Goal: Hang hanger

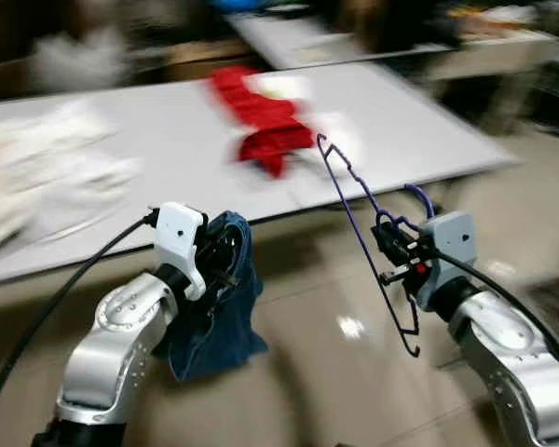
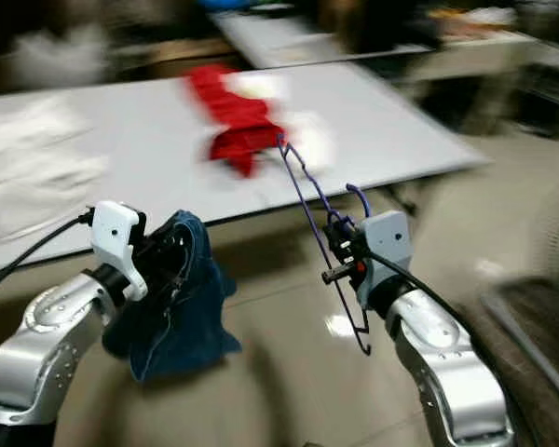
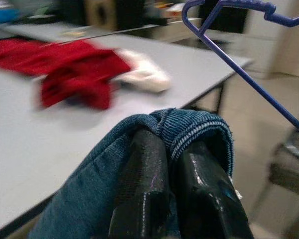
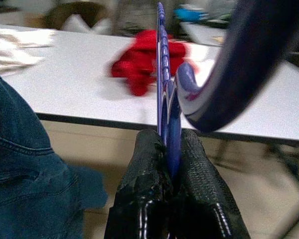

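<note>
My right gripper (image 4: pixel 172 164) has its fingers clamped on the hanger (image 1: pixel 359 219), long axis slanting up toward the desk (image 1: pixel 149 158). My left gripper (image 3: pixel 177 174) pinches the jeans (image 1: pixel 219 317) just beside it, level. I see no rail.

A long, pale grey rectangular table (image 1: pixel 168 158) is stretching across the room, its dark edge facing the camera. A crumpled red garment (image 1: pixel 261 116) is lying on its far half, touching a small white cloth (image 3: pixel 144 77). More white fabric (image 1: pixel 47 177) is spreading over the table's left end. A thin dark leg (image 3: pixel 218 99) is standing under the right corner. A second grey table (image 1: pixel 335 37) is sitting behind, among blurred, dim clutter. The glossy beige tiled floor (image 1: pixel 335 354) is reflecting a bright spot of overhead light (image 1: pixel 351 327).
</note>
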Tool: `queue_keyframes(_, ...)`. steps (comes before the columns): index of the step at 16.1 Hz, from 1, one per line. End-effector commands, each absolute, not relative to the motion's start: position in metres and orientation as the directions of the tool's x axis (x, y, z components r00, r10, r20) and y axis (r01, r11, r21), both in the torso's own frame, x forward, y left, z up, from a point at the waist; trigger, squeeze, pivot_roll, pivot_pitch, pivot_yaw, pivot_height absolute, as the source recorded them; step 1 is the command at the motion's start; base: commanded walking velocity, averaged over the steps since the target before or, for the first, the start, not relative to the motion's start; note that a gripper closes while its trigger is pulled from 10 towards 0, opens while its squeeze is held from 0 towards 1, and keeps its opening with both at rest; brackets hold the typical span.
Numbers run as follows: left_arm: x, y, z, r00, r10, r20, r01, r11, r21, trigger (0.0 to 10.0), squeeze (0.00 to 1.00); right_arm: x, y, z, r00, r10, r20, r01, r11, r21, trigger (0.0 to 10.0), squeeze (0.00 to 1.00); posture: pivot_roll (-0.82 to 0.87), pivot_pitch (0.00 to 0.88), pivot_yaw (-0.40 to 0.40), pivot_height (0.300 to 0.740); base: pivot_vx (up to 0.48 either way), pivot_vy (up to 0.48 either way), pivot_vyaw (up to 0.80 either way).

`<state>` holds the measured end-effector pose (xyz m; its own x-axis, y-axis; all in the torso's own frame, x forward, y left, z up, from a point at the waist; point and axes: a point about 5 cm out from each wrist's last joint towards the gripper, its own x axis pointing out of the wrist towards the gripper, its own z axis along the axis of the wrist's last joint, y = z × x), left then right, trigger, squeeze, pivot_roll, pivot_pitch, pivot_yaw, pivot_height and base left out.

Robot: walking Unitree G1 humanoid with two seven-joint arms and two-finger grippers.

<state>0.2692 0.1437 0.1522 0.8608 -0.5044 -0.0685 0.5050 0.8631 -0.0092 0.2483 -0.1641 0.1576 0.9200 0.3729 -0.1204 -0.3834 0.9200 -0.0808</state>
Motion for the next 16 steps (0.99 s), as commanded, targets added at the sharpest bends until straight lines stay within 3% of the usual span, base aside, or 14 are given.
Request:
queue_keyframes(1,0.2695,0.1352,0.1631,0.841,-0.541,-0.023,0.541,0.841,-0.011,10.0,0.00,0.2483,-0.1665,0.1613,0.919,0.375,-0.119,-0.386,0.919,-0.084,10.0,0.00,0.00,0.000,0.026,0.740,0.266,0.000,-0.80)
queue_keyframes(3,0.2709,0.1352,0.1636,0.844,-0.535,-0.024,0.535,0.845,-0.012,10.0,0.00,0.2480,-0.1676,0.1609,0.923,0.365,-0.119,-0.375,0.924,-0.077,10.0,0.00,0.01,0.000,0.025,0.740,0.270,0.000,-0.72)
queue_keyframes(16,0.2775,0.1304,0.1682,0.849,-0.528,-0.015,0.528,0.849,-0.017,10.0,0.00,0.2468,-0.1688,0.1576,0.930,0.346,-0.123,-0.356,0.932,-0.068,10.0,0.00,0.00,0.000,0.036,0.740,0.301,0.000,0.00)
